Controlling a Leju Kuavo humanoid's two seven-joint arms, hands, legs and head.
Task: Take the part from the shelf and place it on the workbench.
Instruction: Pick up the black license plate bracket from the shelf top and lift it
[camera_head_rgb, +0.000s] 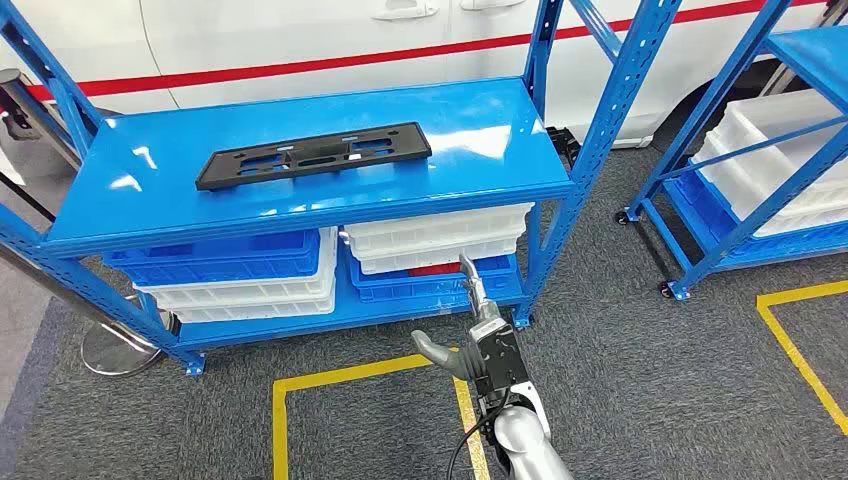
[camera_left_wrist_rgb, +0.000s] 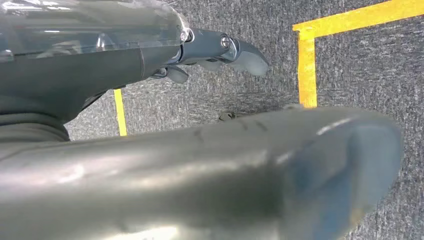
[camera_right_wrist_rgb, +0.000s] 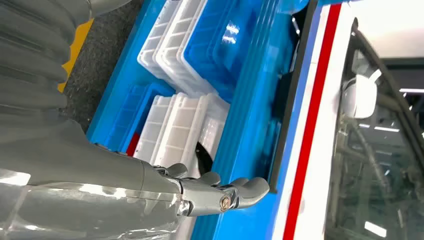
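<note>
Blue shelf, top level: black plastic part lying flat, untouched. Right hand low, near the shelf's front, fingers spread, holding nothing. Pickup and placing both remain.

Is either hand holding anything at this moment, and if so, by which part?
Nothing is held. The right hand is low in front of the shelf, empty, its fingers apart. The left hand hangs over the floor, also empty. The black part lies untouched on the shelf.

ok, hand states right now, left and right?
Left hand: holds nothing; open or closed cannot be told.
Right hand: open, holding nothing, in front of the shelf.
</note>
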